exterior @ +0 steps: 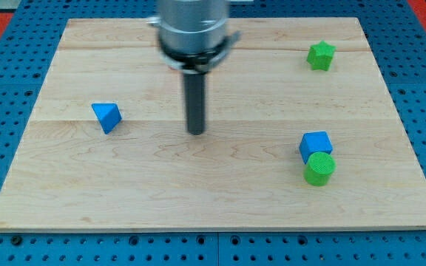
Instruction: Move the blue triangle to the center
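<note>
My tip [196,131] is the lower end of a straight dark rod that descends from a grey cylindrical mount at the view's top. The rod carries no fingers, so no open or closed state applies; the tip touches no block and stands on bare wood near the middle of the wooden board [220,199].

Positions relative to the tip:

- The blue triangle [107,116] lies to the view's left of the tip, slightly higher in the view. It is well apart from the tip, with clear board between them. It sits by itself in the left part of the board, not at the center.
- The blue cube [315,145] lies to the view's right of the tip and slightly lower, well apart.
- The green cylinder [319,168] sits just below the blue cube in the view, touching it or very nearly so. It is the block lowest in the view.
- The green star-shaped block [320,55] lies farthest from the tip, toward the view's upper right corner of the board, separate from all other blocks.

The board rests on a blue perforated surface [6,244].
</note>
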Robot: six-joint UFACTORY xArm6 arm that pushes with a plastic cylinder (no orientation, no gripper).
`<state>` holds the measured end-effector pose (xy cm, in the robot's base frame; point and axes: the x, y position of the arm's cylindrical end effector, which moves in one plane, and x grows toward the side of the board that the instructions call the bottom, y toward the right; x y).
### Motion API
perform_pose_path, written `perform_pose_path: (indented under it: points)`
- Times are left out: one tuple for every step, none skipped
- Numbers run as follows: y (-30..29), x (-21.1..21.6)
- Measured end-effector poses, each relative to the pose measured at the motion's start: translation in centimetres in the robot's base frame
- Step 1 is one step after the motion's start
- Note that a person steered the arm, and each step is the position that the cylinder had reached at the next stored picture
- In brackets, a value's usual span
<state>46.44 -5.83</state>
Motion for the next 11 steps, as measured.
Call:
perform_pose_path:
  points:
    - [-7.5,1.2]
    - [-15.5,1.0]
    - [-19.2,-0.5]
    - [-15.3,-1.0]
    - [-10.3,-2.0]
    - [-8.6,-5.2]
    - [-8.4,-7.3]
    - [-5.0,-7.3]
    - [-1.5,-6.9]
    - [1.1,-6.9]
    - [3.7,-6.9]
